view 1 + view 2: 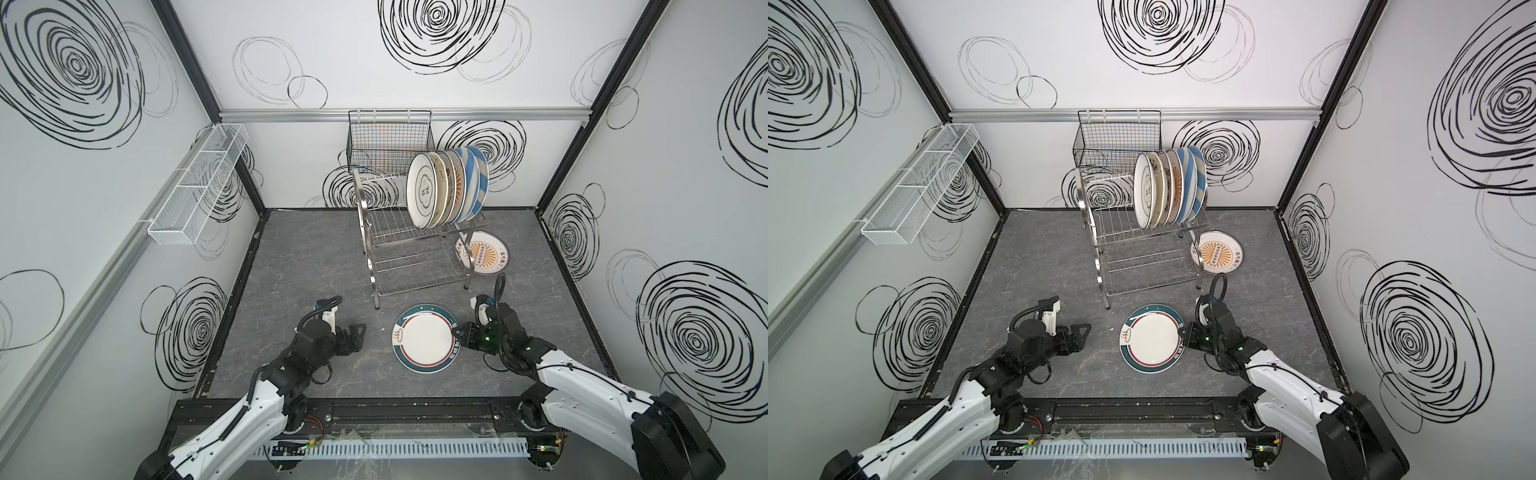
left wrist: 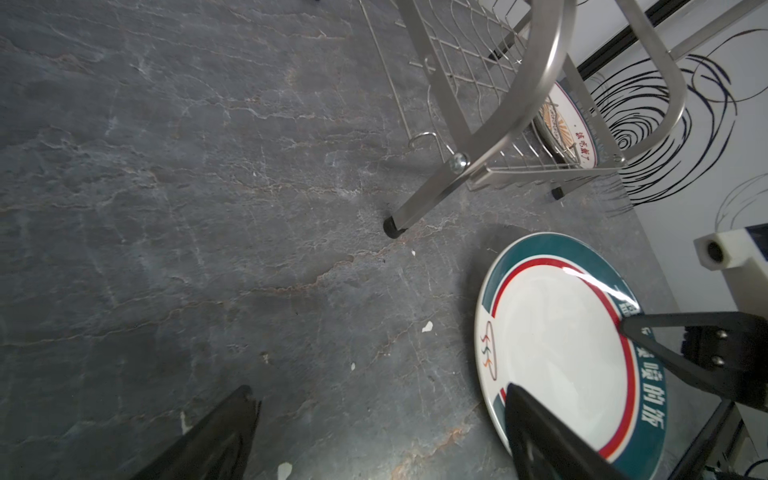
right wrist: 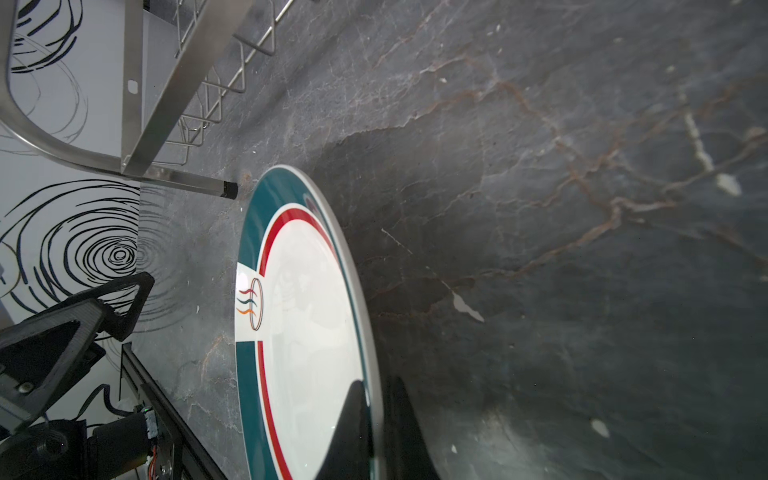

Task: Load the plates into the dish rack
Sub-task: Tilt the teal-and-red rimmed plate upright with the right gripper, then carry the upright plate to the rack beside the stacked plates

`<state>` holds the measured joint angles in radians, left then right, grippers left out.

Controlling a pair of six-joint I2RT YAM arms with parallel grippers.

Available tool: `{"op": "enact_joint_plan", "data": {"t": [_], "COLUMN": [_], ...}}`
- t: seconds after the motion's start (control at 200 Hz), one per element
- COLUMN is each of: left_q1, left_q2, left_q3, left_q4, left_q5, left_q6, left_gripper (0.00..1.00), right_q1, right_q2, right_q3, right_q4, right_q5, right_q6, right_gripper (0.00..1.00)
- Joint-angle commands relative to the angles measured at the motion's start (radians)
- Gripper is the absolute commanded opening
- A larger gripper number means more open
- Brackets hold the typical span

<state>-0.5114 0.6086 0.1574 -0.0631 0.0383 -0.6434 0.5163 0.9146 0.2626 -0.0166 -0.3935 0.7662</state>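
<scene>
A white plate with a green rim and a red ring (image 1: pixel 424 338) (image 1: pixel 1152 338) lies on the grey table in front of the dish rack (image 1: pixel 360 199) (image 1: pixel 1084 199). My right gripper (image 1: pixel 457 332) (image 1: pixel 1183 332) (image 3: pixel 376 386) is shut on its right rim, one finger over the face and one beneath. I cannot tell if that side is raised. My left gripper (image 1: pixel 359 332) (image 1: pixel 1084 332) (image 2: pixel 378 390) hovers open, left of this plate (image 2: pixel 557 345) (image 3: pixel 307 324). Several plates (image 1: pixel 449 187) (image 1: pixel 1171 187) stand in the rack's top tier. An orange sunburst plate (image 1: pixel 484 253) (image 1: pixel 1219 253) lies flat right of the rack.
A black wire basket (image 1: pixel 388 137) hangs on the back wall behind the rack. A long white mesh tray (image 1: pixel 199 183) is fixed to the left wall. The rack's front leg (image 2: pixel 392 228) stands close to the green-rimmed plate. Walls enclose three sides.
</scene>
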Motion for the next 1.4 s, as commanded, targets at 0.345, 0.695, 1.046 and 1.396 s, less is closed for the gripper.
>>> {"op": "enact_joint_plan", "data": {"t": [0.345, 0.695, 1.046, 1.396], "left_q1": [0.027, 0.032, 0.035, 0.036], "left_q2": [-0.057, -0.034, -0.050, -0.008], "left_q3": [-0.018, -0.012, -0.017, -0.013], "left_q4": [-0.011, 0.001, -0.001, 0.020], "left_q5": [-0.014, -0.011, -0.008, 0.018], "left_q6": [0.026, 0.044, 0.044, 0.050], "left_gripper": [0.96, 0.96, 0.96, 0.96], "right_q1": [0.023, 0.036, 0.080, 0.326], "right_q2": [-0.126, 0.012, 0.269, 0.587], "right_q3": [0.514, 0.998, 1.439, 1.796], "right_q4": [-0.400, -0.546, -0.580, -0.556], "right_q5": [0.058, 0.110, 0.361, 1.003], "right_q6": [-0.248, -0.391, -0.443, -0.609], "right_gripper": [0.00, 0.00, 0.00, 0.00]}}
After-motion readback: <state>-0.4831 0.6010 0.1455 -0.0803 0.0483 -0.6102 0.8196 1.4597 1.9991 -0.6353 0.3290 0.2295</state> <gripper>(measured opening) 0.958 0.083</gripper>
